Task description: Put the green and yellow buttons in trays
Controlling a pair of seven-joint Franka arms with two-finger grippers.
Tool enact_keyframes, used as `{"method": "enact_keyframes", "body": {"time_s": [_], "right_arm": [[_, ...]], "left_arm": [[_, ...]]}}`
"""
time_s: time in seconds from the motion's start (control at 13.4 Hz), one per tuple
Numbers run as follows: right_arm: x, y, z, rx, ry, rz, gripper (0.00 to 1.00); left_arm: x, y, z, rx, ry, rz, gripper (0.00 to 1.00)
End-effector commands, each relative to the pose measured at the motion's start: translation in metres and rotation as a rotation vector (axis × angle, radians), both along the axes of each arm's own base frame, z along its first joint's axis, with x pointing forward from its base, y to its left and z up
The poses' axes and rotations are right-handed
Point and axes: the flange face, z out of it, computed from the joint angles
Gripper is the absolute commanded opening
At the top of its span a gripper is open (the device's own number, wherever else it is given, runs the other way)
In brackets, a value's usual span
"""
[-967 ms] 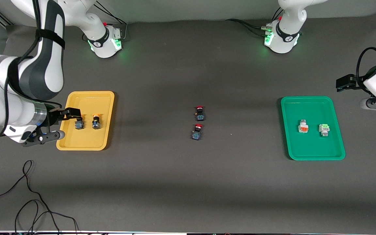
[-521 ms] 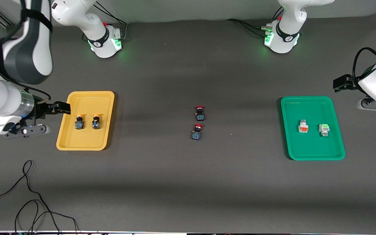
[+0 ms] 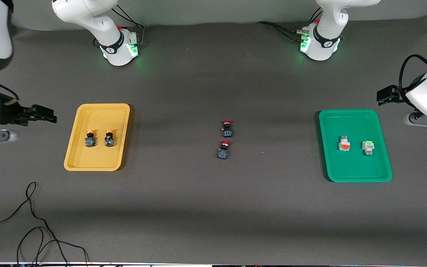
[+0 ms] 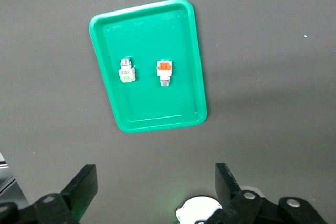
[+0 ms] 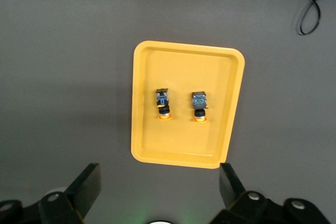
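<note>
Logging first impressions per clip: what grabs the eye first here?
The yellow tray at the right arm's end holds two yellow-capped buttons; the green tray at the left arm's end holds two white-bodied ones. Between the trays, two red-capped buttons sit on the table.

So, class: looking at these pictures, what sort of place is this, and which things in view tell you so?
Most likely a robotics lab bench for sorting trials: two arms bolted to a dark-matted table, both grippers, right and left, open and empty, pushbuttons sorted into a yellow tray and a green tray, and loose cables trailing.
</note>
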Motion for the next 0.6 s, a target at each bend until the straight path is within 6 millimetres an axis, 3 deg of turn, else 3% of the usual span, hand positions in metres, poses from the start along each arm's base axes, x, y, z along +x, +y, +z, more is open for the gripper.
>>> {"method": "enact_keyframes", "body": {"time_s": [0.0, 0.22, 0.52], "right_arm": [[-0.023, -0.012, 0.006, -0.008, -0.041, -0.038, 1.00], [-0.029, -0.019, 0.011, -0.031, -0.062, -0.042, 1.00], [-0.022, -0.015, 0.017, -0.051, -0.075, -0.034, 1.00]], "left_arm": [[0.000, -0.013, 0.006, -0.011, -0.031, -0.016, 1.00], [0.004, -0.015, 0.008, -0.032, -0.063, -0.017, 1.00], [0.003, -0.023, 0.009, -0.056, -0.064, -0.022, 1.00]]}}
